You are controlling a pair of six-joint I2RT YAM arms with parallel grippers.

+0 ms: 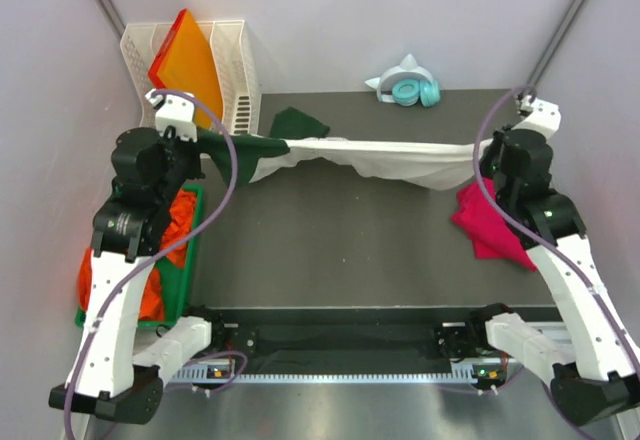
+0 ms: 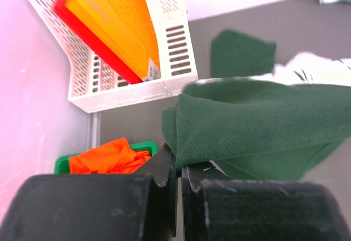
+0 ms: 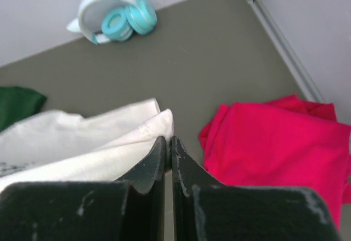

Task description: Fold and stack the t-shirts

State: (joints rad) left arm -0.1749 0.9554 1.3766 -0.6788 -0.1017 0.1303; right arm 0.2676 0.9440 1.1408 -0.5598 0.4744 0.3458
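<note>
Your left hand (image 2: 178, 167) and right hand (image 3: 168, 144) are each clamped tight on the white-and-green shirt (image 1: 380, 160). The right's thin edge pinch could slip, dropping the cloth onto the pink shirt (image 1: 490, 225).

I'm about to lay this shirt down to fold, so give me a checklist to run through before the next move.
1. Left tool shut on the shirt's green end: ok.
2. Right tool shut on its white end: ok.
3. Shirt taut between them: ok, the top edge is straight.
4. Table in front bare: ok.
5. Headphones apart from the shirt: ok.
6. Only one shirt held: ok.
</note>
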